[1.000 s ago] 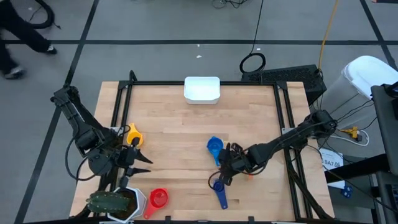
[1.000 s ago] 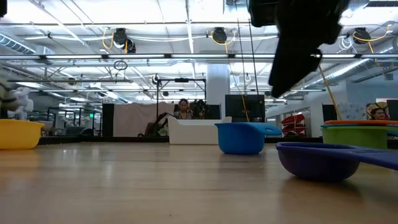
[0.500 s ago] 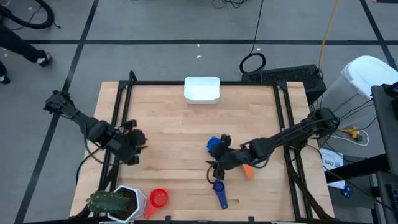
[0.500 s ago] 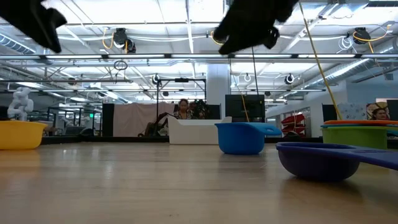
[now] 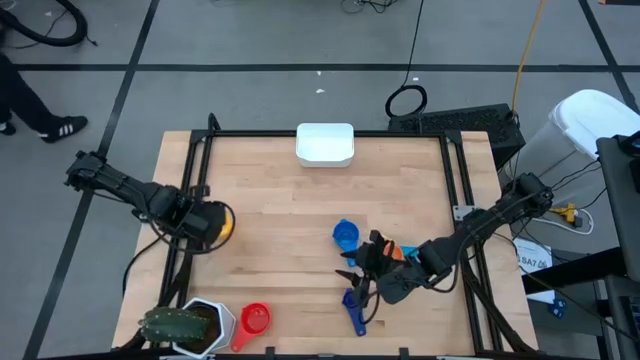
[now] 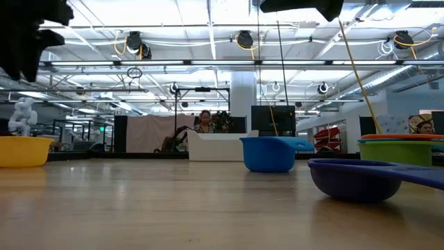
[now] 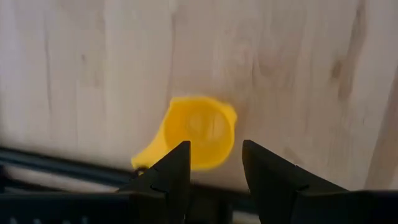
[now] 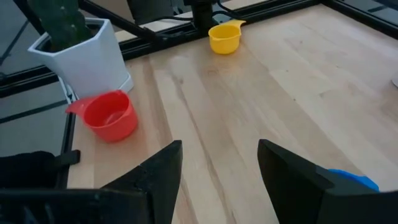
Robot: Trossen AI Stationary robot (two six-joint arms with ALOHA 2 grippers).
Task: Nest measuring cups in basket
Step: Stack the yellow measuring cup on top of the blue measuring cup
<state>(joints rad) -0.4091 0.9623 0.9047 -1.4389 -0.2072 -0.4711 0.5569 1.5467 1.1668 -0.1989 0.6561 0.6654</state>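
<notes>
The left tool [image 7: 214, 167] hangs over the counter's [image 5: 290, 210] nine o'clock edge with its fingers parted and nothing between them; the wrist view looks down past them onto the yellow cup [image 7: 198, 130], which sits upright on the wood just inside the black frame rail [image 5: 190, 215].

The right tool [image 5: 362, 272] is above the counter toward five o'clock, its fingers half open and holding nothing. Around it lie three cups: the blue cup [image 5: 345, 236] just at its eleven o'clock, the dark blue cup [image 5: 353, 308] at its six o'clock with the handle pointing to the near edge, and an orange cup [image 5: 397, 253] showing just beside the arm at three o'clock. In the low view the orange one seems to sit inside a green cup [image 6: 401, 151].

The red cup [image 5: 255, 321] rests near the seven o'clock corner, next to the white hexagonal pot [image 5: 212, 322] with its plant.

The basket [image 5: 325, 144] stands at the twelve o'clock edge, well apart from every cup, with nothing visible in it.
</notes>
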